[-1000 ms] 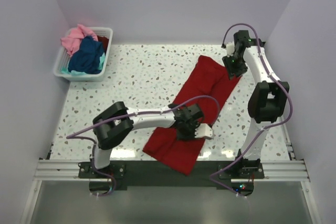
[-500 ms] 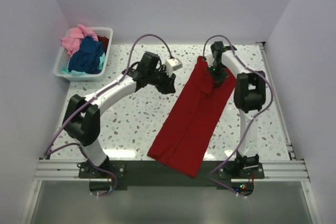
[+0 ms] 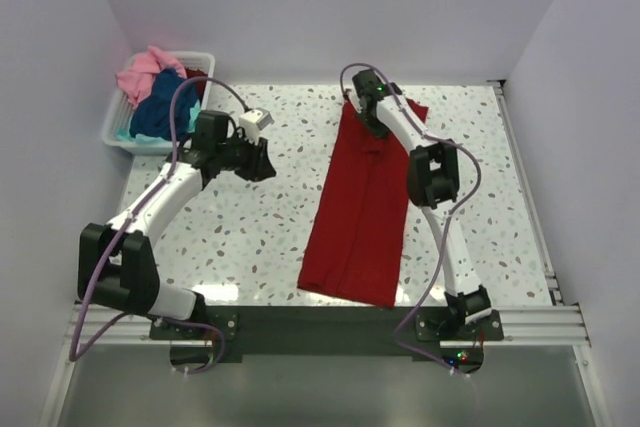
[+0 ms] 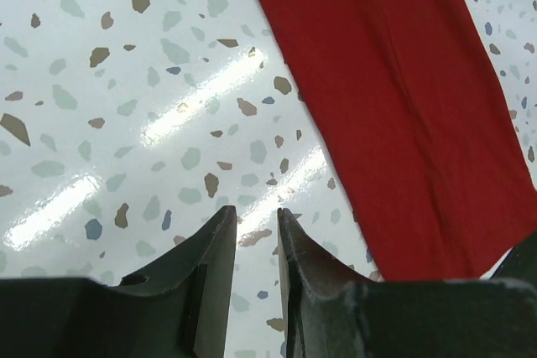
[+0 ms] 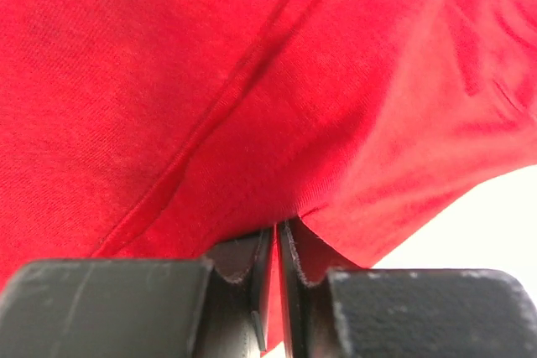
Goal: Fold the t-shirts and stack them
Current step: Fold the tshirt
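Condition: the red shirt (image 3: 360,217) lies on the bench (image 3: 250,237) as a long narrow strip. It runs from the far side to the near edge, slightly askew. The right gripper (image 3: 372,119) is at the far end, its fingers pressed together on a small ridge of red cloth (image 5: 252,123). The left gripper (image 3: 262,160) hangs over bare bench, well apart from the strip. Its fingers (image 4: 214,257) stand a narrow gap apart with nothing between them. The pink shirt (image 3: 140,72) and navy shirt (image 3: 165,112) sit heaped in the basket (image 3: 112,125).

Risks noted:
1. The hold is thin. The wrist view shows only a slim pinch at the fingertips, probably not every layer. A lift could let it slip, or peel the top layer and open the fold.
2. The near end is unanchored. With the left gripper away, pulling the far end toward the near edge may drag the whole strip instead of folding it.
3. The near hem lies at the bench edge. Any drag that way could send it over the side.
4. A corner of cloth juts out to the right of the grip point. It may get trapped inside the fold and leave a lump, which would make an uneven base for stacking.
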